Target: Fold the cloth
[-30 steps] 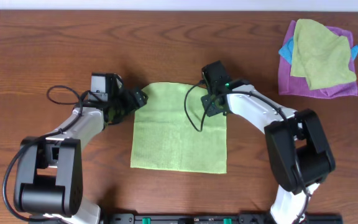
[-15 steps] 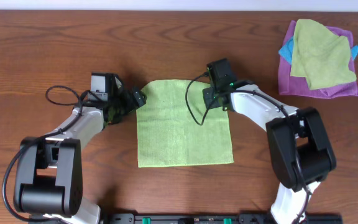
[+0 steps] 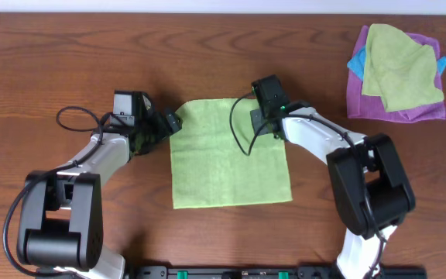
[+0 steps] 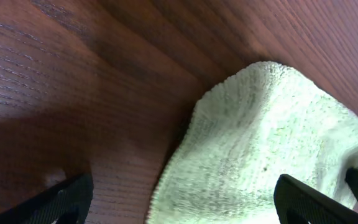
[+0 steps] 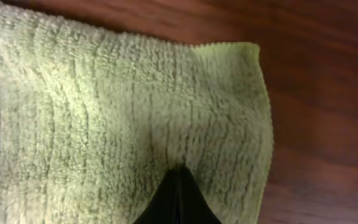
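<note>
Overhead: one lime-green cloth [image 3: 229, 155], flat, mid-surface [image 3: 68, 54]. Left fingers [image 4: 55, 200] apart beside its far-left corner; right fingers [image 5: 178, 199] shut and empty over it near its far-right corner. Three stacked cloths [image 3: 397, 74], surface's far-right corner.

Robot lab: two arms [image 3: 316, 136], wooden table [image 3: 207, 54].

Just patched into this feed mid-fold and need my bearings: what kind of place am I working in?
Probably a robot test bench, not a home: a left arm and right arm at one edge of a wooden table, one lime-green cloth spread out, spare cloths piled in a corner.
</note>
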Robot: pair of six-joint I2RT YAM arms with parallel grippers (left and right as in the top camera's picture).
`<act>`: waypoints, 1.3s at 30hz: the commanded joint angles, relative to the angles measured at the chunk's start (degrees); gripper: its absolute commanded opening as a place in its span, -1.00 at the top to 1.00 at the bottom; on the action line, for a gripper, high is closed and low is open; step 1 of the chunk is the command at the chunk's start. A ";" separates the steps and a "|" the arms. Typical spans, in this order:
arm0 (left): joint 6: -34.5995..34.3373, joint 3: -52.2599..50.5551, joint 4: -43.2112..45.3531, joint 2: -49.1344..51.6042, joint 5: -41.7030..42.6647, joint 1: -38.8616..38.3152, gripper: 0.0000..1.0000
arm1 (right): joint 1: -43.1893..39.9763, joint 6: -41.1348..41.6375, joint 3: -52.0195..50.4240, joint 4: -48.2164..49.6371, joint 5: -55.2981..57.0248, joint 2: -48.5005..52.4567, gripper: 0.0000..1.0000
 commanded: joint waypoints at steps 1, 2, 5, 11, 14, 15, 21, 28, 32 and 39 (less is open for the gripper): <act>0.22 -1.29 -1.64 1.57 -3.76 0.37 -0.90 | -0.28 1.77 -2.10 -4.04 -0.70 2.99 0.97; 0.22 -1.29 -1.70 1.57 -3.76 0.37 -0.90 | -0.24 1.77 -2.12 -6.43 -3.76 2.99 0.98; 0.22 -1.29 -1.84 1.57 -3.80 0.37 -0.91 | -0.20 1.77 -2.12 -11.80 -11.15 2.99 0.97; 0.20 -1.29 -1.81 1.57 -4.72 0.37 -0.90 | -0.09 0.92 -2.12 -13.90 -11.45 2.99 0.97; 0.20 -1.29 -1.81 1.57 -4.70 0.37 -0.90 | -0.11 0.92 -2.12 -7.61 -4.57 2.99 0.97; 0.20 -1.29 -1.81 1.57 -4.70 0.37 -0.90 | -0.17 0.92 -2.12 -5.33 -2.56 3.02 0.97; 0.20 -1.29 -1.95 1.57 -4.66 0.37 -0.90 | -0.31 0.92 -2.05 -0.11 -0.57 2.93 0.04; 0.22 -1.29 -2.89 1.57 -4.70 0.37 -0.90 | -0.31 -1.86 -0.98 -1.14 -9.31 -0.55 -0.84; 0.22 -1.29 -2.91 1.57 -4.59 0.37 -0.90 | -0.46 -1.68 0.26 -1.18 -7.37 -4.57 -0.39; 0.22 -1.29 -2.97 1.57 -4.46 0.37 -0.91 | -2.23 -2.10 2.43 -3.10 16.41 -5.33 -0.22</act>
